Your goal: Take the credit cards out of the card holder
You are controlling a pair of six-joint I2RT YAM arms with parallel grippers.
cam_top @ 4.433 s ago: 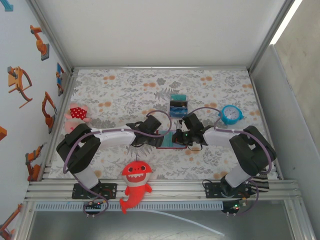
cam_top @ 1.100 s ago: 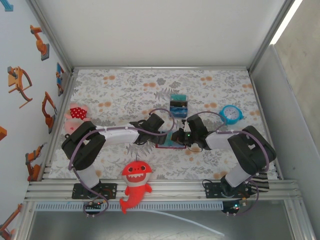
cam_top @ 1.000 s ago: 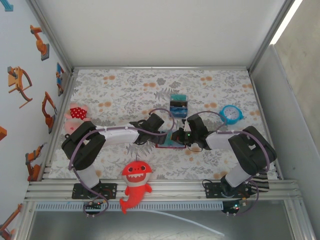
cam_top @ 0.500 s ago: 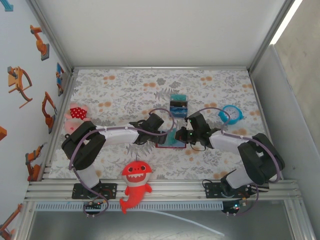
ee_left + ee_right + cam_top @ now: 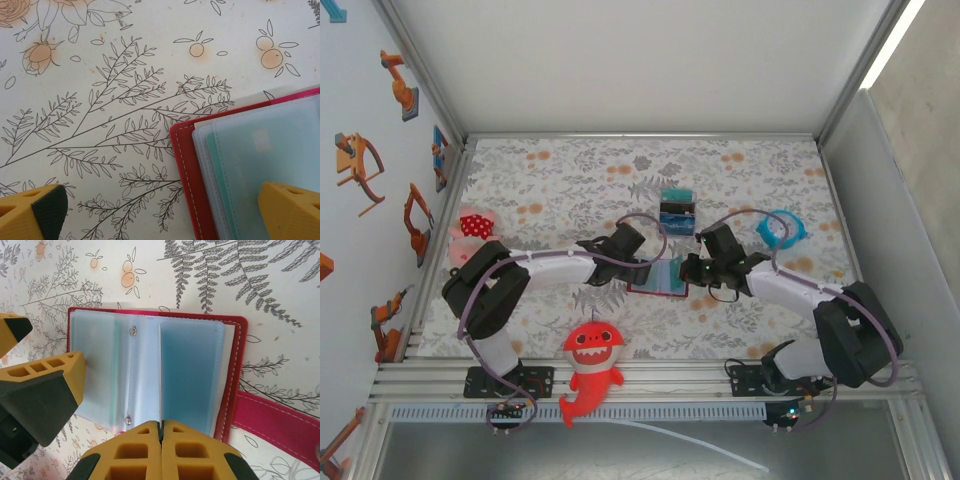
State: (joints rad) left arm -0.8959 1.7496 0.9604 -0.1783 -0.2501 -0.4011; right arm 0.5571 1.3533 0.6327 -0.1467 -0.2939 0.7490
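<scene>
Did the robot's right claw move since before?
Yes. The right gripper slid a little rightward, away from under the teal, blue and black striped block, toward the round blue alarm clock.

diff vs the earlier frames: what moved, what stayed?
The right arm swung its elbow out rightward and toward its base; right gripper, shut, stays at the card holder's edge. More of the holder's teal inside shows from above. The left gripper stays open, one finger on the holder. Unmoved: shark plush, clock, striped block.
</scene>
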